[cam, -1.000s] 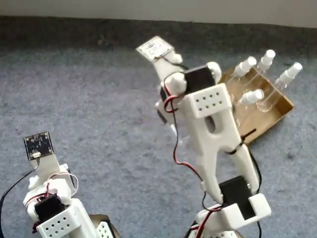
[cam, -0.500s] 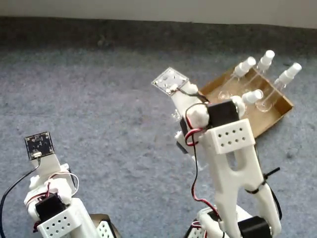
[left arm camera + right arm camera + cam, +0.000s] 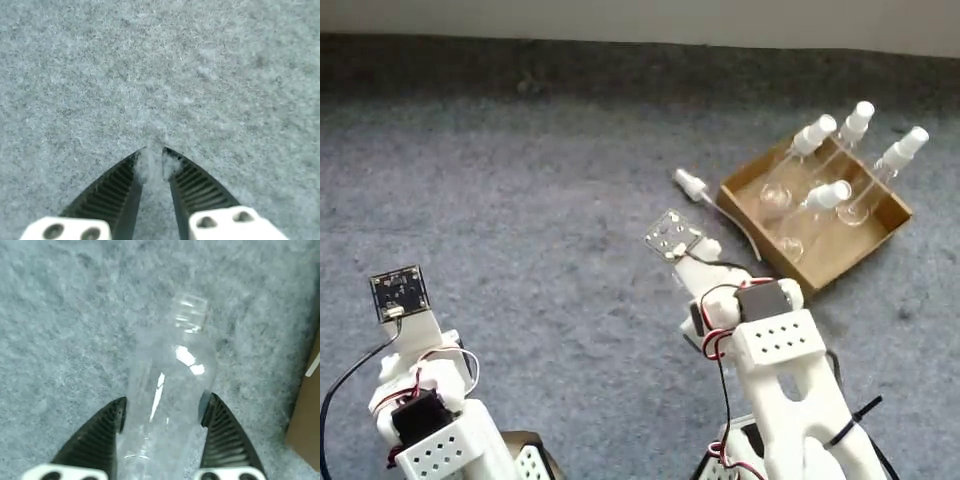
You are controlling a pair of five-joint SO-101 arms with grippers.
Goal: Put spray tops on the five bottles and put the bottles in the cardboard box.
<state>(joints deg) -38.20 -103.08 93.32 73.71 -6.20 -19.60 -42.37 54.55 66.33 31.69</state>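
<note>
Left claw (image 3: 155,150): near-left corner of the grey, fuzzy tabletop (image 3: 520,200), tips together, nothing between them. Right claw (image 3: 165,405): clamped on an uncapped bottle (image 3: 170,370), clear plastic, threaded neck pointing away from the claw, low over the tabletop. Loose spray top (image 3: 692,185): lying flat with its tube trailing, just beside the cardboard box (image 3: 835,250). Box sits toward the far-right corner and holds four capped bottles (image 3: 810,215).

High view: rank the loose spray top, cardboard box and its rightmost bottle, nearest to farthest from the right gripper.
1. Spray top, on carpet ahead of the right gripper, which holds a clear bottle.
2. Cardboard box, to the right.
3. Rightmost bottle, box's far corner.
</note>
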